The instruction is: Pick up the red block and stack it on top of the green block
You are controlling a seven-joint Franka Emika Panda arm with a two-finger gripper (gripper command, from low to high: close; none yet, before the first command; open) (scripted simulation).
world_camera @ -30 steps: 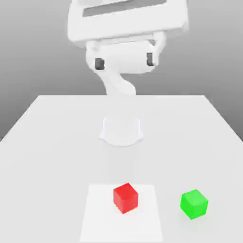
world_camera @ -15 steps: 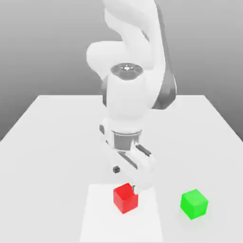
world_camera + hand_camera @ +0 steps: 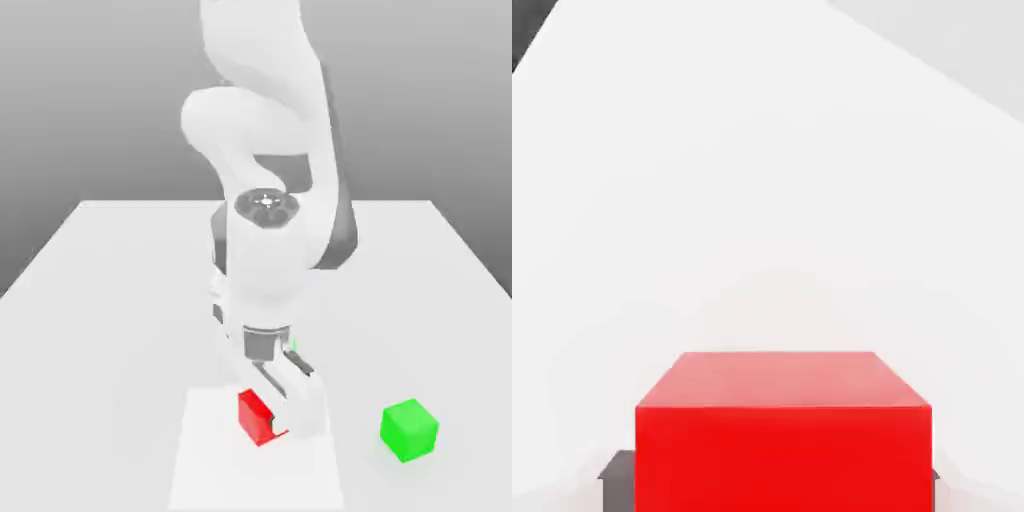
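Red block (image 3: 254, 415) now clamped by lowered hand (image 3: 272, 425), green block (image 3: 409, 430) unmoved on table (image 3: 100, 300)

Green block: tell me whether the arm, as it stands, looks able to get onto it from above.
Probably yes. The green block sits alone on the table, nothing on or beside it, apart from the red block that the gripper is shut on. The path across to it looks free.

Red block (image 3: 255, 416), green block (image 3: 409, 430)
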